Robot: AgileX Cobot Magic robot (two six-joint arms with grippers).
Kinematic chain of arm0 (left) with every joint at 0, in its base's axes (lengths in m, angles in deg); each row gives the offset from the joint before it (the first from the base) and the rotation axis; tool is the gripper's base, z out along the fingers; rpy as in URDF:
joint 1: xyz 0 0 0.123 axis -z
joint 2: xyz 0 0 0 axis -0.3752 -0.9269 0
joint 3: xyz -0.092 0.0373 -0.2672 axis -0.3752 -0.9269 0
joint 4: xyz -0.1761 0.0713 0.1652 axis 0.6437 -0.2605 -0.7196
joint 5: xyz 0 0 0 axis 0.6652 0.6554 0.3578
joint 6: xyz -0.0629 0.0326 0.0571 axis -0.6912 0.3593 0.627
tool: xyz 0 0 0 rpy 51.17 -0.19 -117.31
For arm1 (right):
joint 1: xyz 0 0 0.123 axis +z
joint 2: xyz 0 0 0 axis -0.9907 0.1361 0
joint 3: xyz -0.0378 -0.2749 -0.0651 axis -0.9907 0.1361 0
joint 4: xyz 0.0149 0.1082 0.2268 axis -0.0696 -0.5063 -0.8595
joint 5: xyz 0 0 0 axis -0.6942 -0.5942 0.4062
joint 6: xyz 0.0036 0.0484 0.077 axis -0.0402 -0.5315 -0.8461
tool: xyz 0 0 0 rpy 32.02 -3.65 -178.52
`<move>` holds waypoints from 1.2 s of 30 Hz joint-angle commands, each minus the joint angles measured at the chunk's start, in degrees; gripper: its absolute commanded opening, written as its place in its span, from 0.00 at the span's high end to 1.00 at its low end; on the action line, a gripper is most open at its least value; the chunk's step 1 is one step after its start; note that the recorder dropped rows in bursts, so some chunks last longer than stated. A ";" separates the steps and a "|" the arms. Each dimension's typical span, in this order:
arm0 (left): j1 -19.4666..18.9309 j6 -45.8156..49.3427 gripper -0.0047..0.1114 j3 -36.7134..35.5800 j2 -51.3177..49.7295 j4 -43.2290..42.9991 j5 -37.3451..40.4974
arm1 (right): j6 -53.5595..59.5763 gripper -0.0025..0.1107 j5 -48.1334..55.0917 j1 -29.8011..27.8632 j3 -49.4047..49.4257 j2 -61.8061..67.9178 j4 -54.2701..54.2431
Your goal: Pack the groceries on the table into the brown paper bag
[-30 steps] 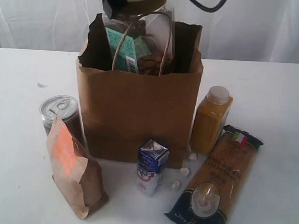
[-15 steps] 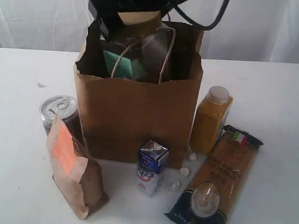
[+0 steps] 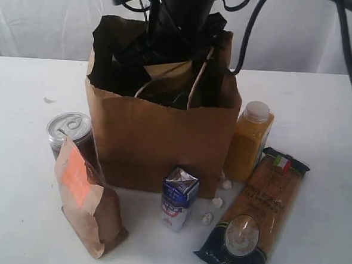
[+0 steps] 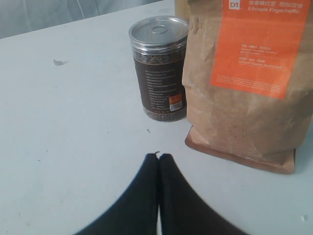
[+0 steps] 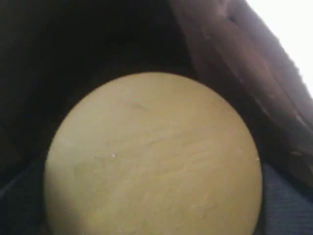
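The brown paper bag (image 3: 157,143) stands open at the middle of the table (image 3: 320,117). My right gripper (image 3: 166,53) reaches down into its mouth, fingers still in view above the bag's front wall. It is shut on the yellow-lidded clear jar; in the right wrist view the lid (image 5: 154,156) fills the picture between dark bag walls. My left gripper (image 4: 159,156) is shut and empty, well above the table, just short of the dark silver-topped can (image 4: 159,68) and the kraft pouch with orange label (image 4: 244,78).
Around the bag stand the can (image 3: 70,131) and pouch (image 3: 87,198) at front left, the blue-white carton (image 3: 178,196) in front, the orange juice bottle (image 3: 248,141) and long pasta packet (image 3: 256,214) at right. Small white bits (image 3: 218,201) lie by the carton.
My right gripper has gone down into the bag with the jar; the jar has sunk from above the rim to inside. The bag's rim has shifted slightly. The other groceries have not moved.
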 commanded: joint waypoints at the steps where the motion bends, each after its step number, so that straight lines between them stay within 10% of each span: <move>1: -0.15 0.05 0.96 -0.22 0.23 0.31 0.40 | -0.35 0.84 -0.76 -0.32 0.25 0.74 0.10; 4: -0.15 0.05 0.96 -0.22 0.23 0.31 0.40 | -1.42 0.57 -0.76 -0.32 0.25 1.05 0.10; 12: -0.15 0.05 0.96 -0.22 0.23 0.31 0.40 | -3.26 0.26 -0.76 -0.32 0.25 0.94 0.10; 36: -0.15 0.05 0.96 -0.22 0.23 0.31 0.40 | -6.55 0.05 -0.76 -0.11 0.25 0.75 1.42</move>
